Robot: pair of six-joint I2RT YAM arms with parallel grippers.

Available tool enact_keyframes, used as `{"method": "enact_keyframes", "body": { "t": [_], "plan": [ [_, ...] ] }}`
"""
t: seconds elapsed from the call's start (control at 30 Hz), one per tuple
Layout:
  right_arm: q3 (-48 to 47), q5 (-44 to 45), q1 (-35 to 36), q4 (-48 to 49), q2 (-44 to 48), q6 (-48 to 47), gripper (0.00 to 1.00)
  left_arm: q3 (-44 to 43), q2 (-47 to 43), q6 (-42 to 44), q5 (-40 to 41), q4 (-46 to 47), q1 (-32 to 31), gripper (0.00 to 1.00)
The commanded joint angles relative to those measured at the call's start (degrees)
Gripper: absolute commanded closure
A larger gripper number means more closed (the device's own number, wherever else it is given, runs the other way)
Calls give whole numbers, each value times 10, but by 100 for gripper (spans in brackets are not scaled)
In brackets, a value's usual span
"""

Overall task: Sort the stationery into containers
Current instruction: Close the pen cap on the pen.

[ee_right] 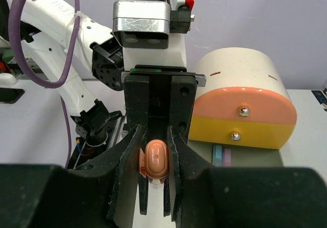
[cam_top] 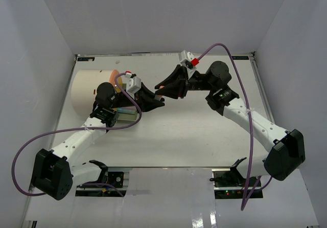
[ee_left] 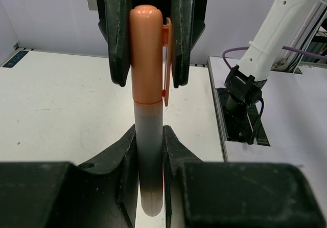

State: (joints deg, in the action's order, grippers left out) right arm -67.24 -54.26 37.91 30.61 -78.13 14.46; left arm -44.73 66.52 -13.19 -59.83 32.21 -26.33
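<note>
Currently I'm passing orange marker [ee_left: 148, 59] between arms in mid-air: left gripper [ee_left: 149, 136] clamping grey barrel, right gripper [ee_right: 156, 136] pinching cap. Beyond, open drawer [ee_right: 255, 159] under cream drum [ee_right: 240, 69] holding light-blue and pink pens [ee_right: 222, 156]. Judging sorting partly done, this marker still undelivered.

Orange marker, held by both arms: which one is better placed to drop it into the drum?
Left, probably. Both arms' jaws clamp the orange marker, but the left arm stands right beside the cream drum and its open drawer; the right arm reaches across from the other side.
</note>
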Motion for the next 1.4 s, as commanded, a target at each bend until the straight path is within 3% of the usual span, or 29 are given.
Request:
{"method": "enact_keyframes", "body": {
  "t": [0.0, 0.17, 0.47, 1.37],
  "plan": [
    [7, -12, 7, 16, -8, -1, 92, -11, -17, -15, -15, 47, 0, 100],
    [3, -22, 8, -16, -16, -12, 92, -28, -9, -28, -29, 63, 0, 100],
    [-5, -30, 9, -105, -35, -44, 92, -85, -14, 21, -27, 25, 0, 100],
    [18, -23, 9, -191, -78, -56, 92, -146, -24, 57, -15, 43, -11, 100]
  ]
}}
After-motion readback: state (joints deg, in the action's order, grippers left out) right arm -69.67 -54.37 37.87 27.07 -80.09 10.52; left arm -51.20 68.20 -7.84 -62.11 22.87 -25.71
